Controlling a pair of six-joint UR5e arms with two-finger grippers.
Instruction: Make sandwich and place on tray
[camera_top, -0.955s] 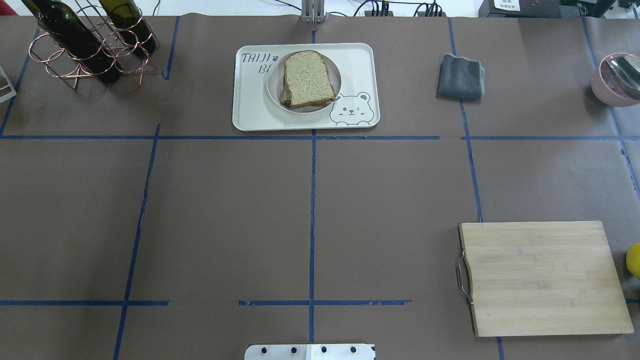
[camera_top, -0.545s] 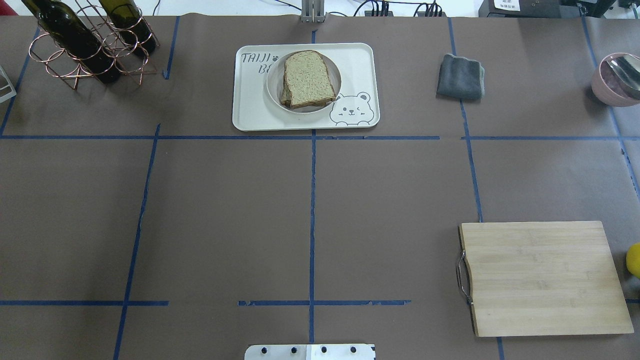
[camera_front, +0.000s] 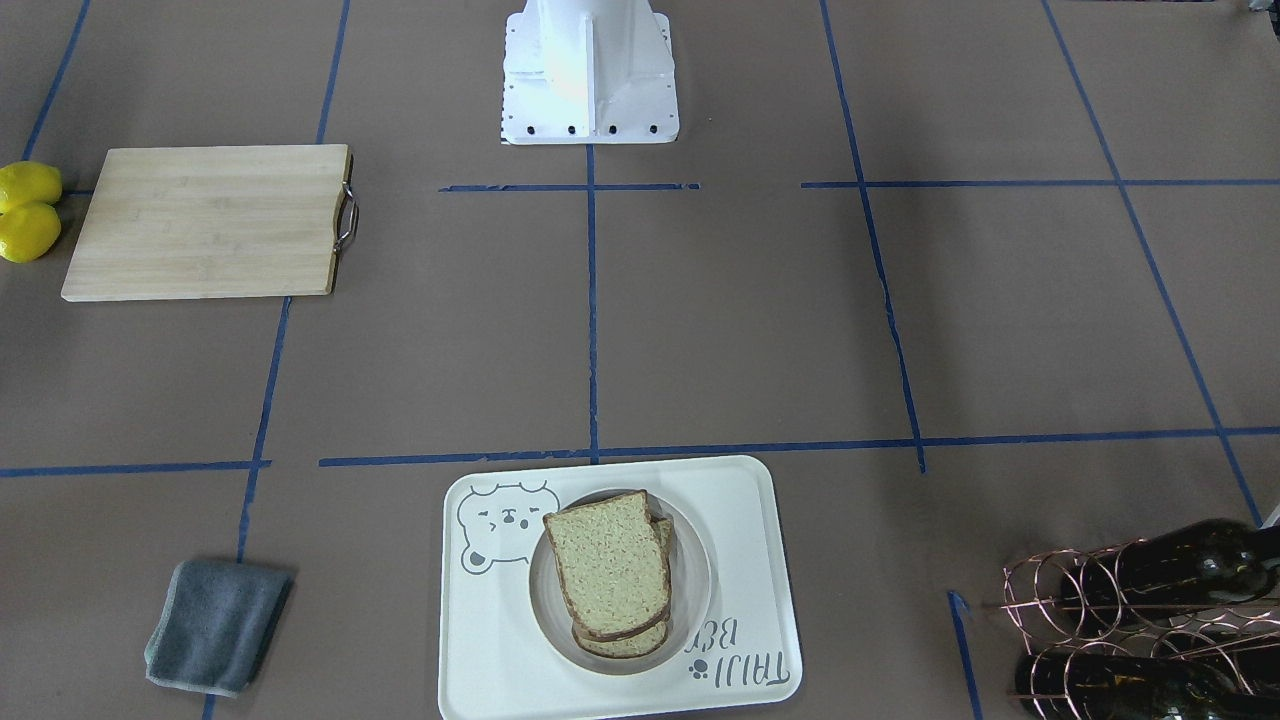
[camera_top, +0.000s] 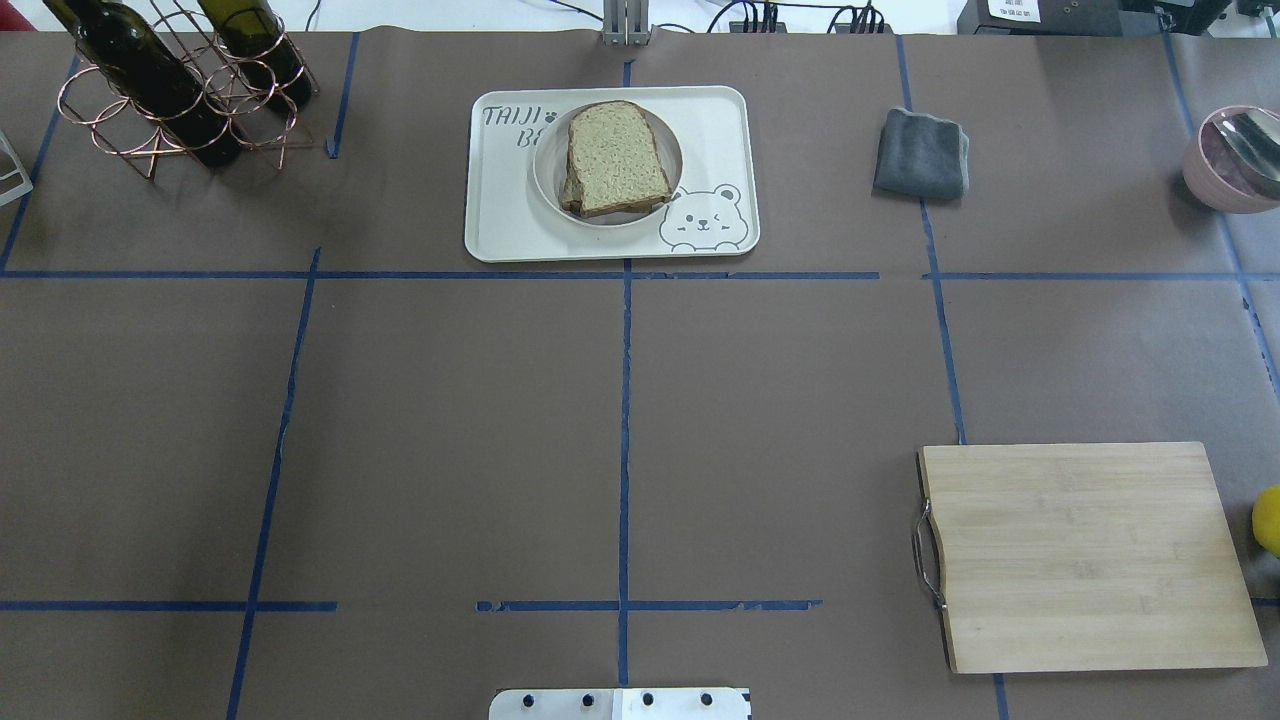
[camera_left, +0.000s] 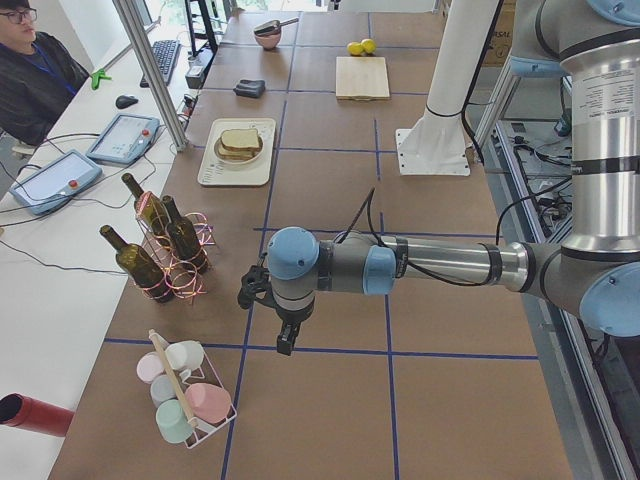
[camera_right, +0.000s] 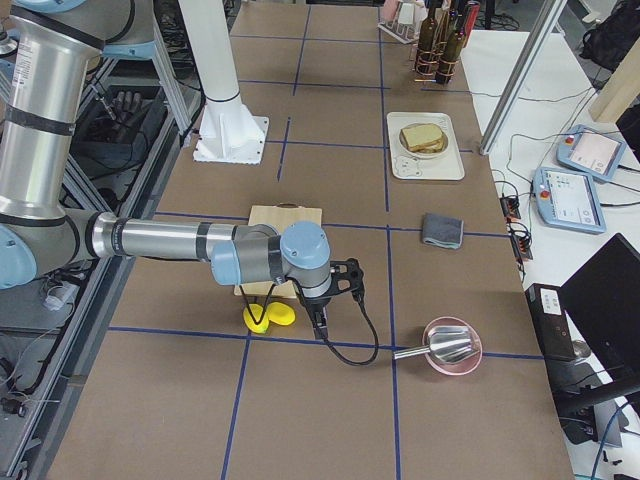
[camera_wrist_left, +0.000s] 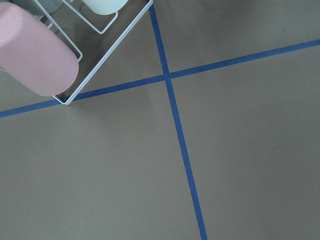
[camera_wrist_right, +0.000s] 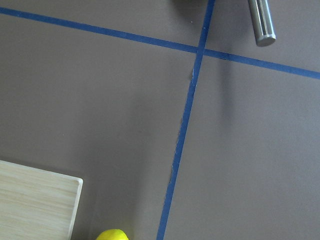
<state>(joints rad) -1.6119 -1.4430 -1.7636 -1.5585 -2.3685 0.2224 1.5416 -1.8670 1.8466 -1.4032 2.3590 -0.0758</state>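
Note:
The sandwich (camera_top: 615, 155) is two tan speckled bread slices stacked on a round white dish (camera_top: 548, 172), which stands on the cream bear tray (camera_top: 500, 215) at the far middle of the table. No egg shows. It also appears in the front view (camera_front: 605, 575) on the tray (camera_front: 745, 520). My left gripper (camera_left: 285, 343) shows only in the exterior left view, far from the tray, beside a cup rack. My right gripper (camera_right: 320, 328) shows only in the exterior right view, near the lemons. I cannot tell whether either is open or shut.
A wooden cutting board (camera_top: 1085, 555) lies near right, with lemons (camera_front: 28, 210) beside it. A grey cloth (camera_top: 920, 152) lies right of the tray. A wire rack with wine bottles (camera_top: 170, 85) is at far left, a pink bowl with a scoop (camera_top: 1235, 160) at far right, and a cup rack (camera_left: 185, 395) past the left end.

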